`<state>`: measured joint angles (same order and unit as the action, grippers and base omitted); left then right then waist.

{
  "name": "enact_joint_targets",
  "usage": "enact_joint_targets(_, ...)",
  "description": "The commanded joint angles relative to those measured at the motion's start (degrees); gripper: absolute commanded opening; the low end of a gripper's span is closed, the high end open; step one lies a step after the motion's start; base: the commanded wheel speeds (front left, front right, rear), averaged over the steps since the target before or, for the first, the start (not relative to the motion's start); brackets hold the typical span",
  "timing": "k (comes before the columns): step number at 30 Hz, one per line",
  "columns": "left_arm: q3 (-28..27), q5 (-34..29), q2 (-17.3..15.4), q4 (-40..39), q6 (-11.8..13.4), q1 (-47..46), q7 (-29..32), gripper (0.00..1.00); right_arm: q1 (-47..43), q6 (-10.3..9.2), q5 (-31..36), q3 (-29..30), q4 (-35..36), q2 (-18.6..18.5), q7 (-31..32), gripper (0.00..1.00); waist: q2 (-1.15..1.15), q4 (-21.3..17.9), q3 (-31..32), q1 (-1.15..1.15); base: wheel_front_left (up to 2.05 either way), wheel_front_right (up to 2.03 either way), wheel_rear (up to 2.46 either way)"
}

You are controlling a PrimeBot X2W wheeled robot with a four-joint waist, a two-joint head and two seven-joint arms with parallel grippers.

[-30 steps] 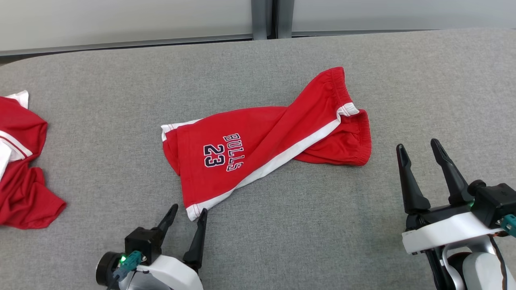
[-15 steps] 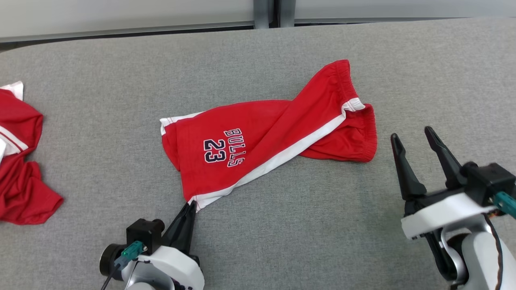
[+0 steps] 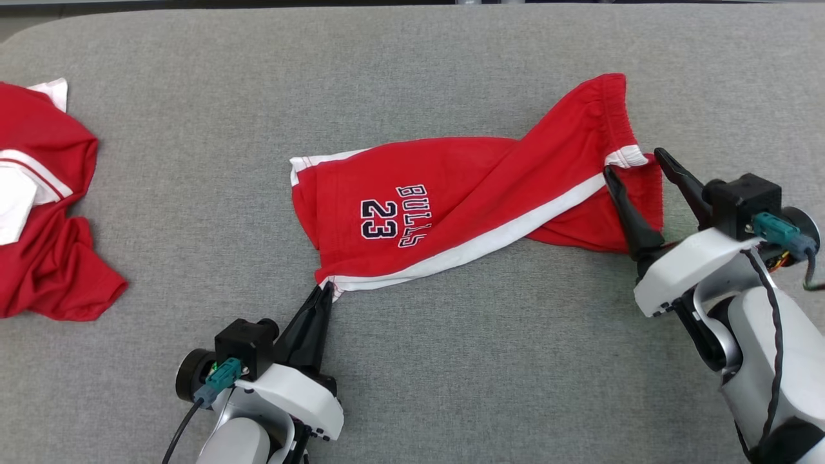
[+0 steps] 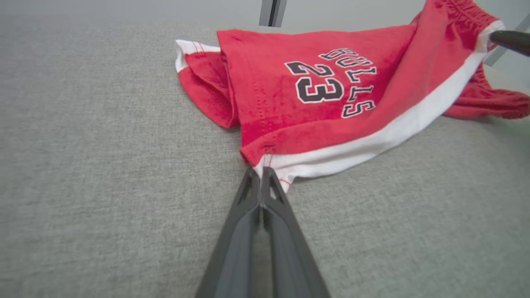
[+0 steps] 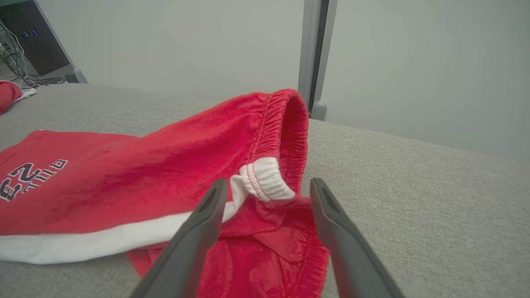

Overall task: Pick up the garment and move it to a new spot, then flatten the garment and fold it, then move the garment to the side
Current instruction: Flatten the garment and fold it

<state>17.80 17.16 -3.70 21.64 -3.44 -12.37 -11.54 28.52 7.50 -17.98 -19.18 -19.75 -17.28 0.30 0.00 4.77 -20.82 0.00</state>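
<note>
The garment [image 3: 451, 206] is a pair of red shorts with a white side stripe and "BULLS 23" print, lying twisted on the grey table [image 3: 451, 361]. My left gripper [image 3: 325, 293] is shut on the garment's near hem corner, which the left wrist view shows pinched between the closed fingertips [image 4: 261, 174] of the garment [image 4: 331, 99]. My right gripper [image 3: 633, 162] stands open over the elastic waistband end. In the right wrist view its two fingers [image 5: 207, 215] straddle the white waistband patch of the garment [image 5: 267, 182], apart from the cloth.
Another red and white garment [image 3: 38, 206] lies crumpled at the table's left edge. A grey wall and a vertical post [image 5: 316, 54] stand behind the table. Bare grey cloth surface stretches along the near side between my arms.
My left gripper closed on the hem corner and stays shut. My right gripper moved forward, now open over the waistband end. The head camera tilted, shifting the whole picture.
</note>
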Motion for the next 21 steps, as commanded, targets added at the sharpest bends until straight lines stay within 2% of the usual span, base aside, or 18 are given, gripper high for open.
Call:
enact_joint_targets(1, -0.07, 0.17, -0.28, 0.42, 0.3, -0.97, -0.23, 0.0, 0.83, -0.02, -0.34, -0.4, -0.52, -0.41, 0.07, 1.0, 0.0, 0.31, -0.26, 0.0, 0.0, 0.0, 0.0)
enact_joint_targets(3, -0.02, 0.31, -0.29, 0.56, 0.44, -1.29, -0.67, 0.0, 2.16, -0.02, -1.15, -1.33, -2.17, -0.71, -0.44, 1.0, 0.0, 0.56, -0.35, 0.0, 0.0, 0.0, 0.0)
enact_joint_targets(4, 0.02, 0.33, -0.27, 0.54, 0.46, -1.33, -0.92, 0.0, 2.64, -0.02, -1.49, -1.82, -2.88, -0.85, -0.39, 0.71, 0.0, 0.65, -0.36, 0.0, 0.0, 0.0, 0.0)
enact_joint_targets(5, 0.03, 0.33, -0.22, 0.43, 0.53, -1.39, -1.15, 0.0, 3.05, -0.02, -1.82, -2.29, -3.42, -1.05, -0.52, 0.3, 0.0, 0.72, -0.39, 0.0, 0.0, 0.0, 0.0)
enact_joint_targets(6, 0.02, 0.3, -0.22, 0.3, 0.61, -1.49, -1.31, 0.0, 3.35, -0.02, -2.4, -2.87, -3.86, -1.12, -0.58, 0.0, 0.0, 0.74, -0.38, 0.0, 0.0, 0.0, 0.0)
enact_joint_targets(14, -2.23, -0.09, -1.46, -5.54, 1.67, -2.42, -3.13, 0.0, 2.59, -0.02, -4.8, -2.97, -2.16, -1.13, -4.32, 0.0, 0.0, -0.35, 0.58, 0.0, 0.0, 0.0, 0.0)
enact_joint_targets(21, -5.44, -1.73, -3.69, -17.54, 3.1, -5.17, -3.57, 0.0, -0.72, -0.02, -5.11, 1.99, 6.28, -0.26, -7.43, 0.0, 0.0, -1.63, 3.45, 0.0, 0.0, 0.0, 0.0)
